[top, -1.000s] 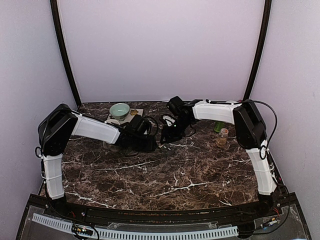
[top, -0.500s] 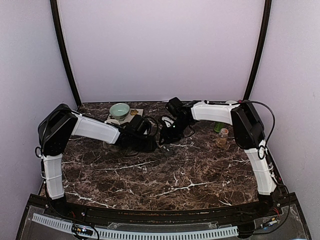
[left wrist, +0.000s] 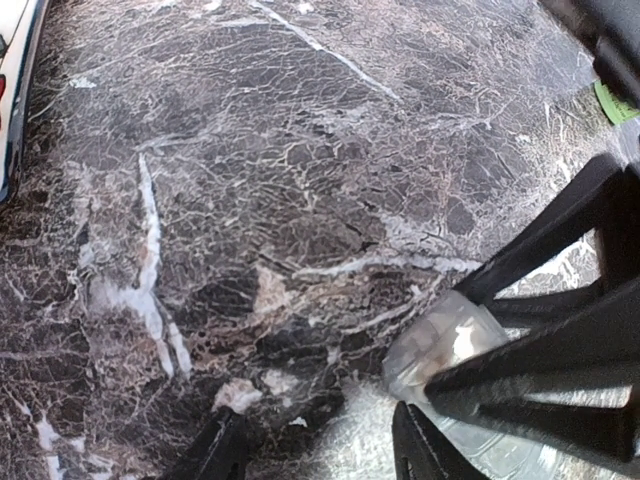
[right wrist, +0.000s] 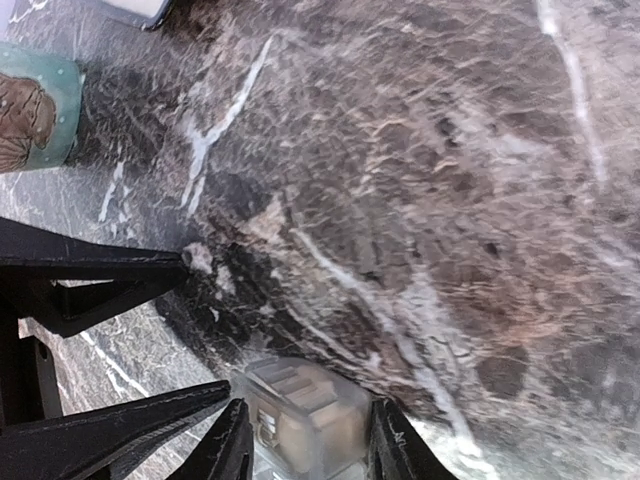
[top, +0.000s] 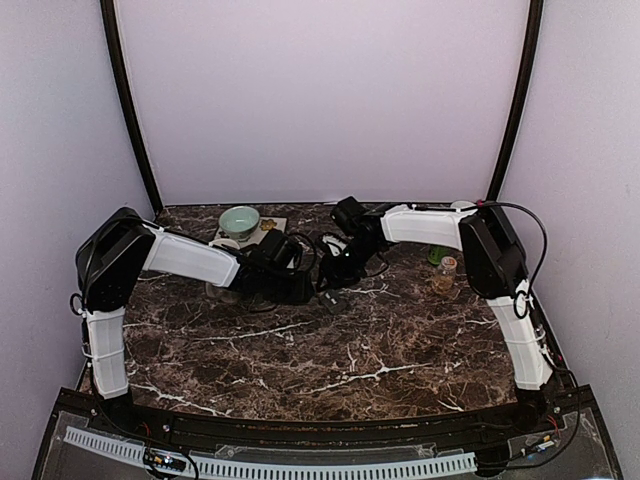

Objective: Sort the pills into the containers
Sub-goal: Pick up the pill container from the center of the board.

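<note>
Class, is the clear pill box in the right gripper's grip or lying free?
Lying free, it seems: the clear pill box sits between the right gripper's two fingers, not yet closed on it.

two arms (top: 190, 258), one bowl (top: 240, 220), one container (right wrist: 300, 425), one jar (top: 446, 272)

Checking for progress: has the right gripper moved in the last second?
Yes, the right gripper, part open around a clear box, moved slightly.
</note>
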Available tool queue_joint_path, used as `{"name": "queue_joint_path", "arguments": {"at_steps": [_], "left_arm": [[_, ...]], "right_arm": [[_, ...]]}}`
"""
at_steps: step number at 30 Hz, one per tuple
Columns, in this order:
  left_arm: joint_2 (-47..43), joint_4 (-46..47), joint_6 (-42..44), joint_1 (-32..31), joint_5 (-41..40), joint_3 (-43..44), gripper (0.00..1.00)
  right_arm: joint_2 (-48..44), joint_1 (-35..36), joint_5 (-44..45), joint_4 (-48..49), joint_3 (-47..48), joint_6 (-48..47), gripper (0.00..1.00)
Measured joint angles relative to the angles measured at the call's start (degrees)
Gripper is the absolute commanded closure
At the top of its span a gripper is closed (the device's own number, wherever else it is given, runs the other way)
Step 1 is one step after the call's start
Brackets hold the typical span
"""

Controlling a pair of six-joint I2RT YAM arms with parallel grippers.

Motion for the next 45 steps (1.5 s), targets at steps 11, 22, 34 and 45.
{"name": "queue_joint_path", "arguments": {"at_steps": [11, 22, 34, 45], "left_arm": [[0.07, -0.74, 0.02, 0.07, 0.44, 0.44, 0.47], [0.13, -1.2, 0.0, 0.07, 0.52, 0.7, 0.47], [0.11, -0.87, 0.0, 0.15, 1.18, 0.5, 0.47], [-2.1, 2.56, 0.33, 0.39, 3.1, -3.63, 0.47]], "right_arm": [[-1.79, 0.04, 0.55, 3.65, -4.83, -0.85, 0.64], [-2.36, 0.02, 0.87, 4.98, -5.88, -0.31, 0.81], [-3.37, -2.34, -5.86, 7.72, -9.09, 4.09, 0.81], [-6.1, -6.4, -19.82, 16.59, -19.21, 13.77, 0.81]]}}
